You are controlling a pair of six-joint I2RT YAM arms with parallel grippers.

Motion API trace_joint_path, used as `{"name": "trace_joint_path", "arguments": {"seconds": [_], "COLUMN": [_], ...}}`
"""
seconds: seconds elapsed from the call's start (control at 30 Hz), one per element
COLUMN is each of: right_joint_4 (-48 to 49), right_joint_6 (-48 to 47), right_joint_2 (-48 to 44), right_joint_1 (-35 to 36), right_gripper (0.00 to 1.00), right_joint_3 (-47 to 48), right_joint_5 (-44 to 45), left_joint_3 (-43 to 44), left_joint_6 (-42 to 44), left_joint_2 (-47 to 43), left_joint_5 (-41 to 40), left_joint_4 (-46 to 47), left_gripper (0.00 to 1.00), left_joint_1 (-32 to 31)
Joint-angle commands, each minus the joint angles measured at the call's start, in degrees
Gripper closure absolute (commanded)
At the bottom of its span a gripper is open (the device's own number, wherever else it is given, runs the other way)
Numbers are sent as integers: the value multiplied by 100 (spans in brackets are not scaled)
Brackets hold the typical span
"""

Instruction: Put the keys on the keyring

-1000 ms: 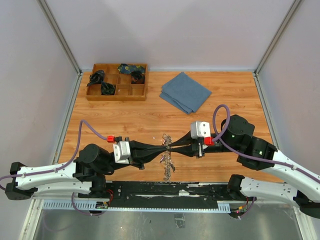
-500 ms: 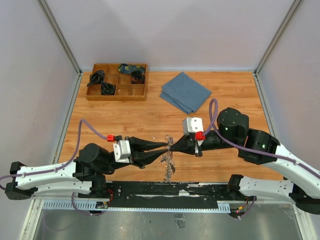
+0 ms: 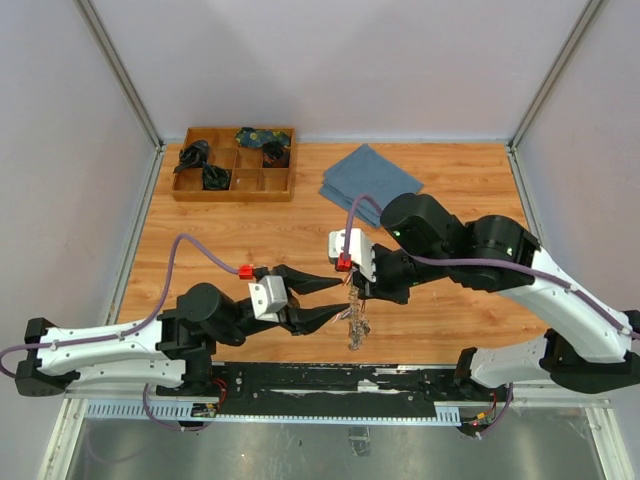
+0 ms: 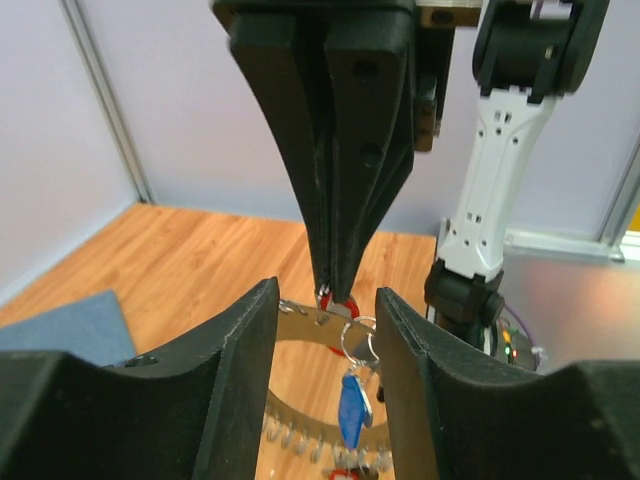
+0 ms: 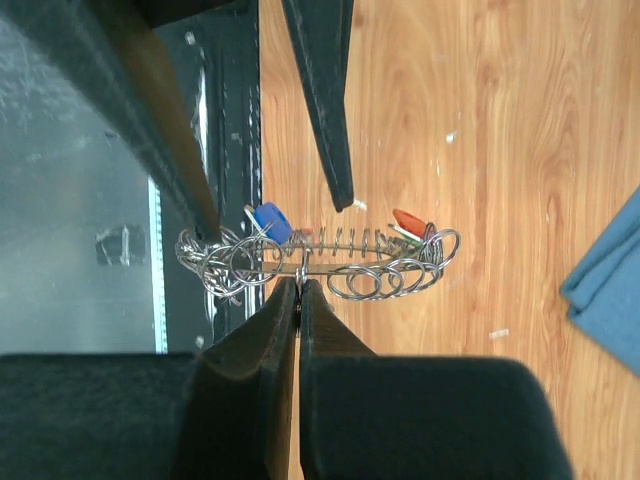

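The keyring (image 3: 355, 318) is a large metal ring hung with several silver wire loops and small coils, dangling above the table's near edge. My right gripper (image 3: 351, 291) is shut on its top rim and holds it up. In the right wrist view the keyring (image 5: 330, 265) lies across the shut fingertips (image 5: 299, 285), with a blue tag (image 5: 270, 220) and a red tag (image 5: 408, 220). My left gripper (image 3: 328, 298) is open, its fingers either side of the ring without touching. In the left wrist view a blue-tagged key (image 4: 352, 410) hangs between the left fingers (image 4: 245, 340).
A wooden compartment tray (image 3: 233, 165) with dark items stands at the back left. A folded blue cloth (image 3: 370, 185) lies at the back centre. A black rail (image 3: 330, 378) runs along the near edge below the hanging keys.
The left gripper has opened and let go of the ring. The right arm has swung left, so the keyring now hangs from the right gripper alone.
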Motion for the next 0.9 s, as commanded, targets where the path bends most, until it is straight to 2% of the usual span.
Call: {"name": "trace_joint_path", "arguments": {"seconds": [0.0,0.2,0.47,0.87], "right_joint_4": [-1064,-1128,-1031,-804], "right_joint_6": [-59,-28,-45,-82], "right_joint_2": [240,358,376,385], "right_joint_1": [161,396,623,655], "right_gripper": [100,100,100,100], "right_joint_3": [584,720,742,652], "right_joint_5": [569,561,508,457], "left_joint_3": [166,174,219,249], "left_joint_6": [-104,-182,-180,-228], "left_joint_2": [257,497,607,790], "left_joint_5": [-62,13,100,400], "left_joint_4": [-110,-101,-47,82], "left_gripper": [49,47,49,71], "left_joint_1": [-37,-37,-37,-37]}}
